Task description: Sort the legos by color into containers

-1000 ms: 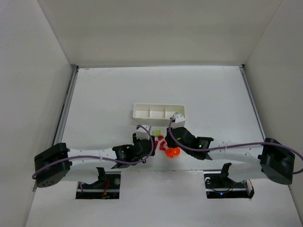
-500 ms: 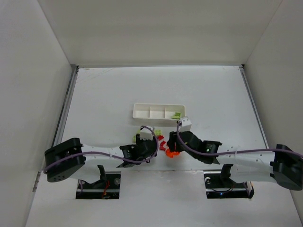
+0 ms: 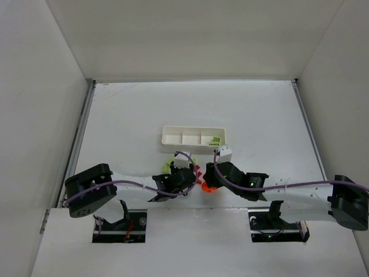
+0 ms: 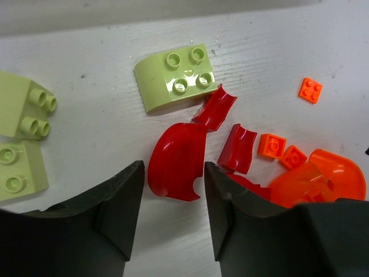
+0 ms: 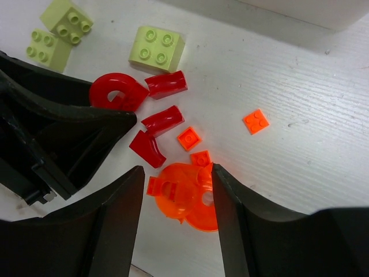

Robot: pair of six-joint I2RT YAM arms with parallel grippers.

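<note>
The white three-compartment tray [image 3: 193, 136] holds one yellow-green lego [image 3: 215, 140] in its right compartment. The loose legos lie just in front of it. My left gripper [image 4: 173, 196] is open, its jaws either side of the near end of a curved red piece [image 4: 176, 161] on the table. Yellow-green bricks [image 4: 176, 78] and small red pieces [image 4: 237, 149] lie beyond. My right gripper [image 5: 177, 196] is open, its jaws either side of a round orange dome piece [image 5: 184, 193]. Small orange tiles [image 5: 256, 122] and red pieces [image 5: 162, 121] lie beyond it.
The two grippers work close together [image 3: 199, 176]; the left gripper's black finger [image 5: 69, 138] fills the left of the right wrist view. The tray's wall [image 5: 311, 8] is just beyond the pile. White enclosure walls surround the table.
My right gripper left a yellow-green lego in the tray's right compartment and drew back over the orange dome. My left gripper moved right, onto the red pieces.
</note>
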